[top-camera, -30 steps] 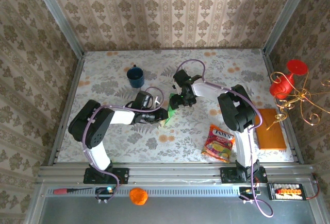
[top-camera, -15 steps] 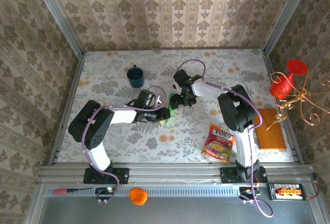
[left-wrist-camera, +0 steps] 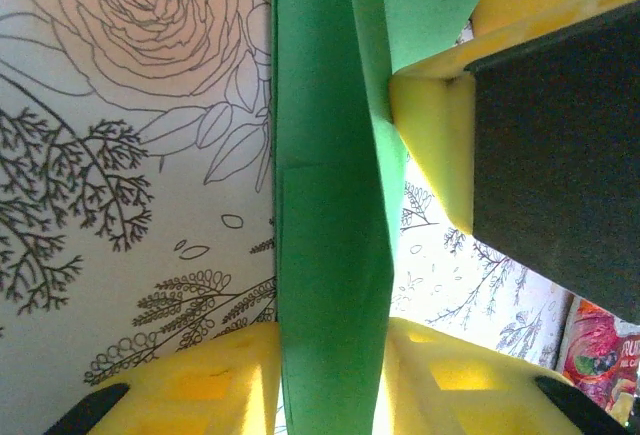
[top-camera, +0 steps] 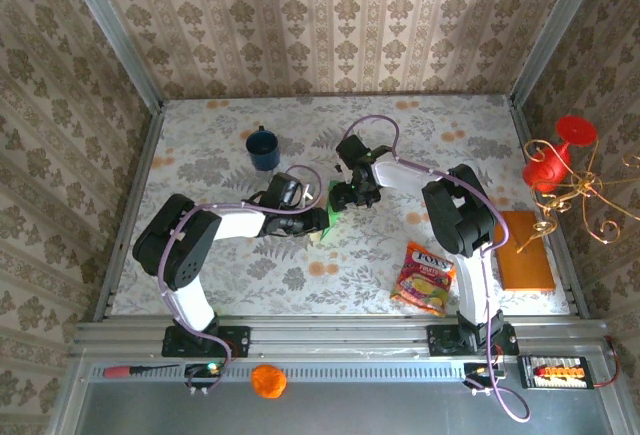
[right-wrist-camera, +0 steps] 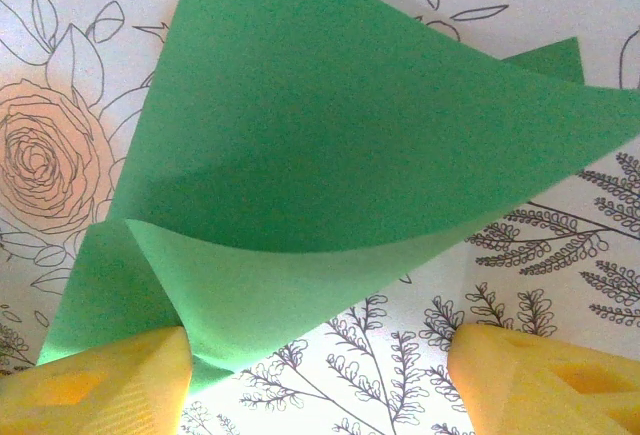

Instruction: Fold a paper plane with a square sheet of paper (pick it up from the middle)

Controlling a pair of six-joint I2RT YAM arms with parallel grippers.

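Part-folded square sheet of paper [right-wrist-camera: 350, 155] found between 2 grippers. Long fold aligned straight through gap of left gripper [left-wrist-camera: 332, 355]; clamping cannot be told. Raised flap seen just ahead of right gripper [right-wrist-camera: 320, 375], spread wide.

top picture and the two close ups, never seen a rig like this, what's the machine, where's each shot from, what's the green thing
Two robot arms are bolted at the near edge of a table, each ending in a two-finger pincer. The wide picture is from a fixed camera above and behind them. The close-ups are from cameras on the wrists; the yellow shapes at the bottom are each arm's own fingers. The green thing is a partly folded sheet of paper, meant to become a plane. The left pincer has it between its fingers; how firmly, I can't tell. The right pincer stands open at its edge. Also there: a blue mug, a snack packet and an orange-brown board.
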